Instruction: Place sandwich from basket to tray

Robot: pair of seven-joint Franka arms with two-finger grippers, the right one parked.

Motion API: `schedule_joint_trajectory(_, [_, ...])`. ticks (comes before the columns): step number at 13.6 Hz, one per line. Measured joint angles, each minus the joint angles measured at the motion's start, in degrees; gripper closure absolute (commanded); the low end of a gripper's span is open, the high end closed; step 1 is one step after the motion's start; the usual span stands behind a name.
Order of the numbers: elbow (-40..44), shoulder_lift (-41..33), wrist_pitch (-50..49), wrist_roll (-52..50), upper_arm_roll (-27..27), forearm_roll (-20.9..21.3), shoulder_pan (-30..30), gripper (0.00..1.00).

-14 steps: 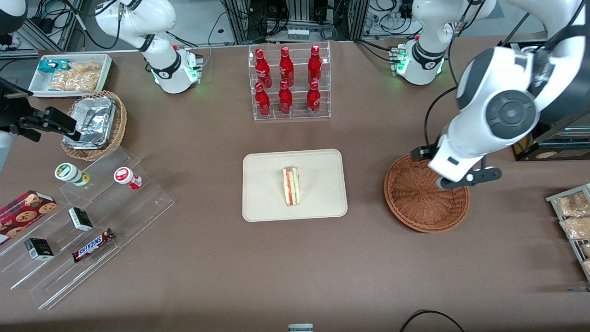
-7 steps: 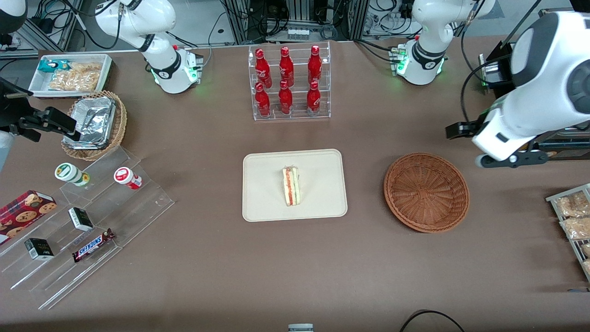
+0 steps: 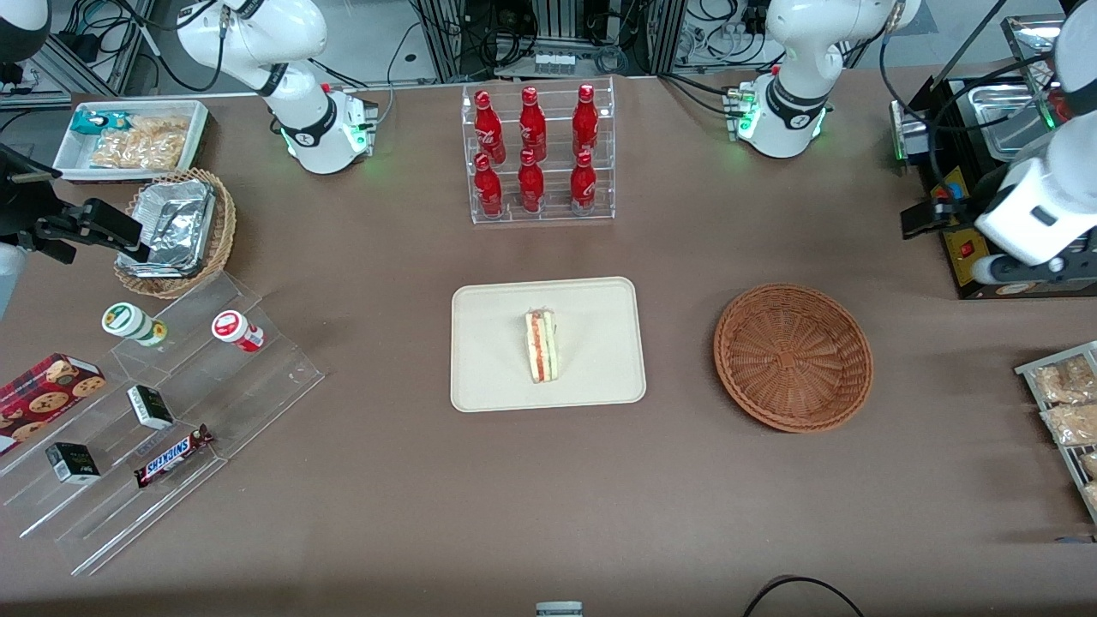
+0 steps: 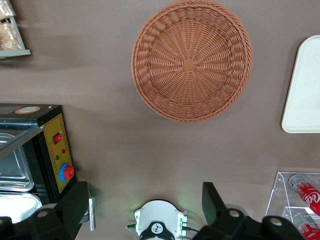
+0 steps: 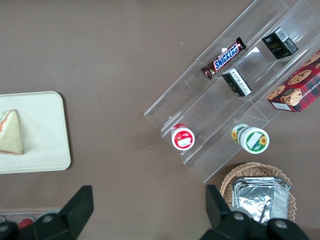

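The sandwich [image 3: 541,346] lies on the beige tray [image 3: 497,377] at the table's middle, its red and green filling edge up; the right wrist view also shows the sandwich [image 5: 11,132] on the tray [image 5: 45,150]. The reddish-brown woven basket [image 3: 793,356] sits beside the tray toward the working arm's end, with nothing in it. My left gripper [image 3: 947,244] hangs high over the black appliance, farther from the front camera than the basket and well apart from it. In the left wrist view the gripper [image 4: 145,200] is open with nothing between its fingers, and the basket [image 4: 191,60] and a tray edge [image 4: 302,100] show below.
A black appliance [image 3: 1003,257] with a red button stands under the gripper. Snack packets on a rack [image 3: 1067,403] lie at the working arm's end. A clear rack of red bottles [image 3: 538,154] stands farther back than the tray. Acrylic steps [image 3: 171,411] and a foil-filled basket [image 3: 176,227] sit toward the parked arm's end.
My left arm has swung from above the basket toward the working arm's end of the table, uncovering the basket. The sandwich has stayed on the tray.
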Motion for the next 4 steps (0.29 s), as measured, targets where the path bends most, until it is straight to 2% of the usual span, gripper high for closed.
schedule_joint_trajectory(4, [0.5, -0.75, 0.73, 0.13, 1.85, -0.03, -1.23, 0.0])
